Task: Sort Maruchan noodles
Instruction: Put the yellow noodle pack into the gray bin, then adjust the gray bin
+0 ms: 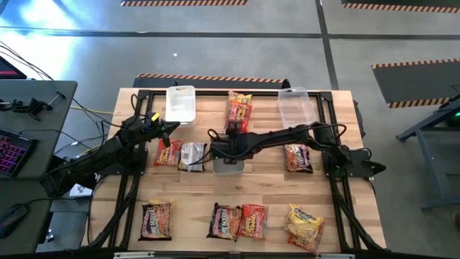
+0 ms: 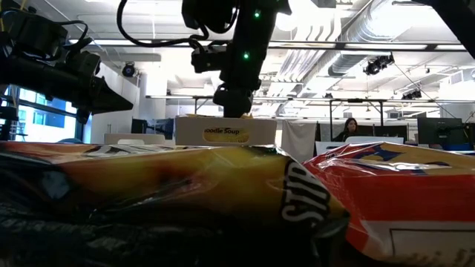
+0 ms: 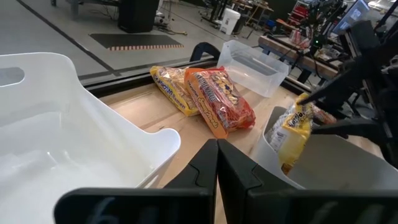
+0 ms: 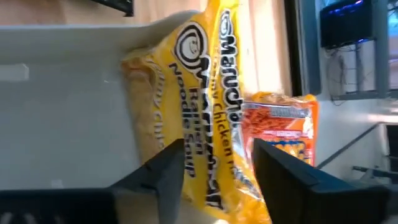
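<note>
From above, the right arm reaches across the wooden desk (image 1: 266, 194) so that its pincer (image 1: 228, 147) sits over a grey bin (image 1: 230, 165) near the middle; the left arm lies at the desk's left side, its pincer (image 1: 167, 131) beside a white bin (image 1: 180, 104) at the far edge. A clear bin (image 1: 295, 106) stands farther right along that edge, with an orange packet (image 1: 239, 109) between the two. More packets lie apart on the desk: two just left of the grey bin, one to its right, four along the near edge. At desk height, near packets (image 2: 223, 200) fill the foreground, and the right arm comes down from above over a yellow packet (image 2: 226, 133) showing above the bin's rim. From the left wrist, the left fingers (image 3: 211, 174) are pressed together, empty, beside the white bin (image 3: 74, 137); a yellow and an orange packet (image 3: 221, 99) lie side by side ahead, and off to one side a yellow packet (image 3: 293, 127) stands in the grey bin (image 3: 336, 168). From the right wrist, the right fingers (image 4: 283, 174) stand apart, one each side of the yellow packet (image 4: 199, 93), which leans on the bin wall (image 4: 62, 106); they do not press it.
</note>
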